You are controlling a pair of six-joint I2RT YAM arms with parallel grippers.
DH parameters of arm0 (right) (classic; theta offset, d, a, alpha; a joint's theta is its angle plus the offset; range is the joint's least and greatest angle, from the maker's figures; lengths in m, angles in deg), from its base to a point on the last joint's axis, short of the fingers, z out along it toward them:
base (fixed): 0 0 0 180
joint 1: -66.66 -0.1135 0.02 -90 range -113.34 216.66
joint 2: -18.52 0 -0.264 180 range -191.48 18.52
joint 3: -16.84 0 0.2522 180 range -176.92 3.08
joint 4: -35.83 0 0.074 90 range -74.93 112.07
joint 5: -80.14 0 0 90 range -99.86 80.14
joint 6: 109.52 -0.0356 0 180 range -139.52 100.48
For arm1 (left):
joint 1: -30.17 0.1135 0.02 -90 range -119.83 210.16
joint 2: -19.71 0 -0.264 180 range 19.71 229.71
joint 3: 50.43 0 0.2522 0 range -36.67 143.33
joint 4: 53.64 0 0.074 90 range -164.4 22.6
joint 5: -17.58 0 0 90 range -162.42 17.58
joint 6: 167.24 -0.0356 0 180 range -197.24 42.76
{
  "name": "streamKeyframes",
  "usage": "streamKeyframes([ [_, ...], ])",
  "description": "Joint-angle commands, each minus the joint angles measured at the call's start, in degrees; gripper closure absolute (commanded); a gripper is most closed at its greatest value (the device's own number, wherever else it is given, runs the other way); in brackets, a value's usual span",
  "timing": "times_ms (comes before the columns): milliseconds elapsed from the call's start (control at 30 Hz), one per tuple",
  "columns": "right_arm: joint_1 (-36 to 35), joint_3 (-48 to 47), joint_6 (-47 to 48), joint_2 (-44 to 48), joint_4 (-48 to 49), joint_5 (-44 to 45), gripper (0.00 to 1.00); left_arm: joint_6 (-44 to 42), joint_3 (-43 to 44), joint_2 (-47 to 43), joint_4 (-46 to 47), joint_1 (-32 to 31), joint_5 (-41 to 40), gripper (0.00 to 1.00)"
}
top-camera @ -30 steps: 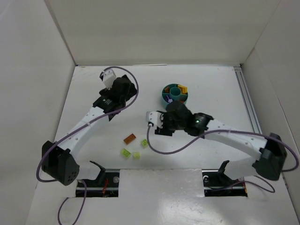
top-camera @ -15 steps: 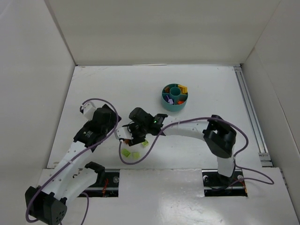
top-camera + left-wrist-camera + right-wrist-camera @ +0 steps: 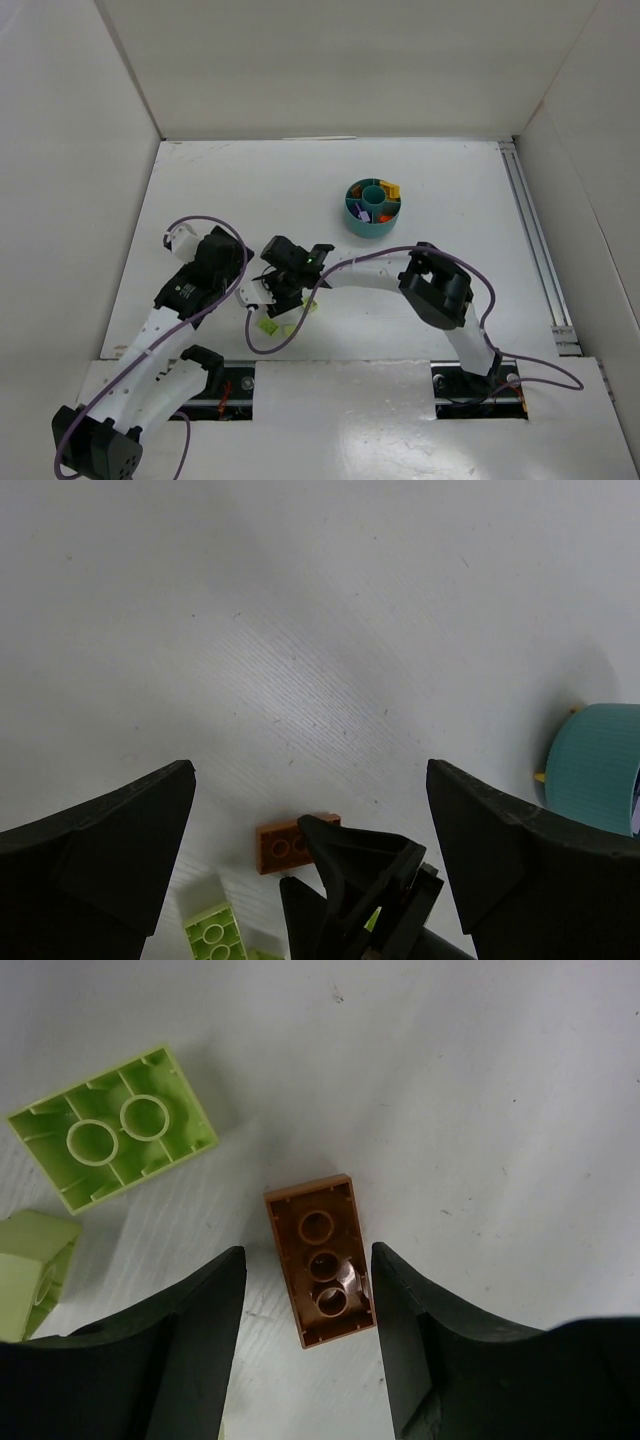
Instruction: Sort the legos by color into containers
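A brown lego (image 3: 320, 1260) lies upside down on the white table, between the fingers of my right gripper (image 3: 305, 1300). The gripper is open and low over it, with a gap on each side. Two lime green legos (image 3: 112, 1125) (image 3: 30, 1270) lie just left of it. From above, the right gripper (image 3: 278, 294) covers the brown piece, with lime legos (image 3: 268, 326) (image 3: 290, 329) right below it. My left gripper (image 3: 310, 810) is wide open and empty. It looks at the brown lego (image 3: 285, 846) and the right gripper's fingers (image 3: 350, 875). The teal dish of containers (image 3: 373, 207) holds several sorted legos.
White walls close in the table on the left, back and right. A rail (image 3: 528, 230) runs along the right side. The left arm (image 3: 205, 268) stands close beside the right gripper, and purple cables loop around both arms.
My right arm has swung from beside the teal dish leftward and down over the brown lego. My left arm has pulled back from the far left toward the near side, facing the right gripper.
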Motion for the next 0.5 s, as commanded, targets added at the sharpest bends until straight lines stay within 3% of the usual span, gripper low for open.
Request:
streamKeyframes([
  [0, 0.57, -2.70, 1.34, -2.03, -1.06, -2.15, 0.42, 1.80, -0.25, -1.23, -1.14, 0.13, -1.85, 0.00],
  [267, 4.71, -3.93, 0.81, -3.88, -0.79, -8.48, 0.42, 1.80, -0.78, -1.75, -1.14, 0.13, -1.85, 0.00],
  [467, 6.64, -4.55, 2.57, -5.46, -4.22, -15.69, 0.47, 1.80, -0.78, -1.75, -1.14, 0.13, -1.85, 0.00],
])
